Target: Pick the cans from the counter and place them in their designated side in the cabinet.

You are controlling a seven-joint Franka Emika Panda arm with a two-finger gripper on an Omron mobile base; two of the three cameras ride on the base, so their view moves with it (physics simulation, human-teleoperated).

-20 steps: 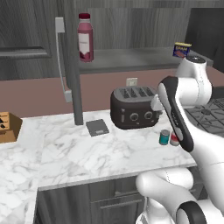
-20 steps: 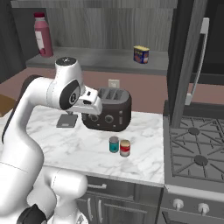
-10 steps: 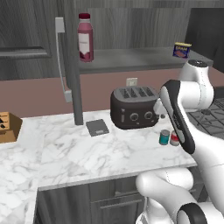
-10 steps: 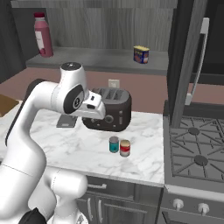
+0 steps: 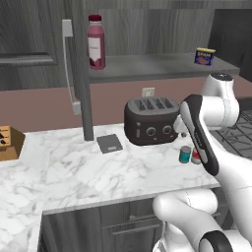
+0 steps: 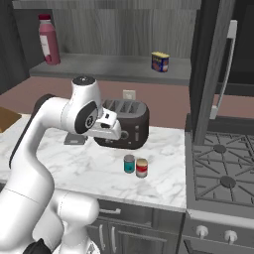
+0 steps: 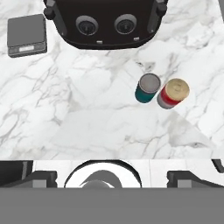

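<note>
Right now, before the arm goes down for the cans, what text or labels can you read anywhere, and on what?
Blue tin on the cabinet shelf: a red label with light lettering, too blurred to read.
Red can: a white band, no legible words.
Teal can: no text visible.
Dark-red bottle: no readable label.
Toaster: two dials, no markings legible.

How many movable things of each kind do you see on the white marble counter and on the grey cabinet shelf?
Small short cans: 2, teal-blue and red with white band
Black toaster: 1
Flat dark grey scale: 1
Wooden knife block: 1
Tall dark-red bottle: 1
Blue rectangular tin: 1
Total: 7
</note>
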